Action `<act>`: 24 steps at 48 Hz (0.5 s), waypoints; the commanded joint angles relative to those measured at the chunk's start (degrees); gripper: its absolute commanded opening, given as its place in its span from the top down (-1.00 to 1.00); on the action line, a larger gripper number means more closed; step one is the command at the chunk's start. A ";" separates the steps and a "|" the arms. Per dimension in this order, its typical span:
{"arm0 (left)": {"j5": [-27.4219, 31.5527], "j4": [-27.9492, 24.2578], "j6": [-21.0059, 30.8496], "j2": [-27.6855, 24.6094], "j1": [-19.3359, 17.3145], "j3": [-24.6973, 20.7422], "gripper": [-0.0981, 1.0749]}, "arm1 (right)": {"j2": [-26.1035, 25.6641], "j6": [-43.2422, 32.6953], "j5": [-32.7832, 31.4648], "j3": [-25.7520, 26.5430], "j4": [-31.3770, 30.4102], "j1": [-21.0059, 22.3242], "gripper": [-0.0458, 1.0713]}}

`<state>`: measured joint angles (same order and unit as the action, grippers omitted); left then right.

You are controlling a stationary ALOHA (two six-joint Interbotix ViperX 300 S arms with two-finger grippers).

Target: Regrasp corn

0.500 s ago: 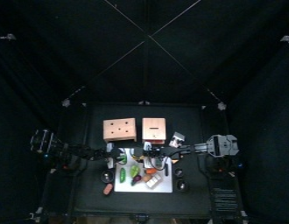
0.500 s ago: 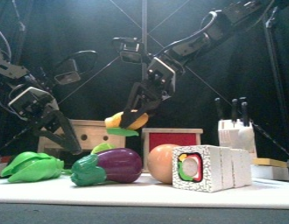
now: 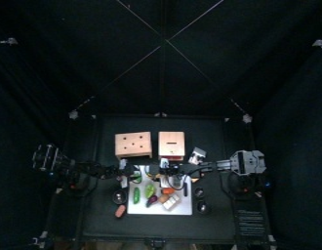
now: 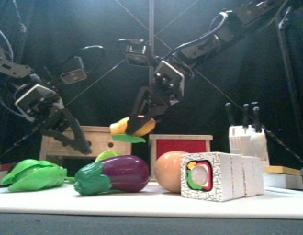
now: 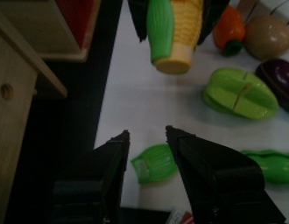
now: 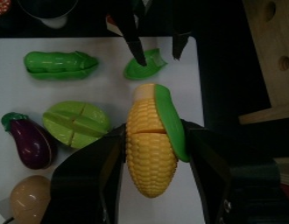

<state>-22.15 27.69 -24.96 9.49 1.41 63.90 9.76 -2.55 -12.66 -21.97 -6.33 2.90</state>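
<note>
The corn [image 4: 132, 127] is yellow with a green husk and hangs in the air above the white board [image 4: 154, 207]. My right gripper [image 4: 144, 117] is shut on it; in the right wrist view the corn [image 6: 154, 150] fills the space between the jaws. My left gripper [image 4: 75, 140] stands open and empty, a little to the left of the corn and lower. The left wrist view shows the corn [image 5: 179, 33] ahead of the left gripper [image 5: 147, 147], some way off. Seen from above, both grippers meet over the white board [image 3: 190, 207].
On the board lie a green pea pod, a purple eggplant [image 4: 117, 173], a round peach-coloured piece [image 4: 173, 170] and a sushi-roll block [image 4: 221, 176]. Behind stand two tan boxes [image 4: 90, 140] [image 4: 181, 143] and a white knife block [image 4: 247, 139].
My left arm has risen slightly and shifted right, toward the corn. The right gripper and the corn have stayed where they were.
</note>
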 commanded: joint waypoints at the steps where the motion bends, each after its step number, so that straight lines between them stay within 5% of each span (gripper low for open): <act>1: -0.53 0.00 0.26 2.02 0.35 -2.29 -0.51 | -1.67 0.09 0.53 1.58 -0.97 0.00 -0.28; 15: -0.53 3.43 4.57 7.82 2.81 -2.90 -0.55 | -1.67 0.09 0.53 2.55 -5.45 -0.44 -0.28; 24: -0.79 4.13 6.42 7.82 2.81 -2.90 -0.79 | -1.49 0.09 0.53 2.81 -5.62 -0.44 -0.28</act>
<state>-22.32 31.82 -18.81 17.05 4.31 62.05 9.76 -2.55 -12.66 -20.65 -11.87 2.55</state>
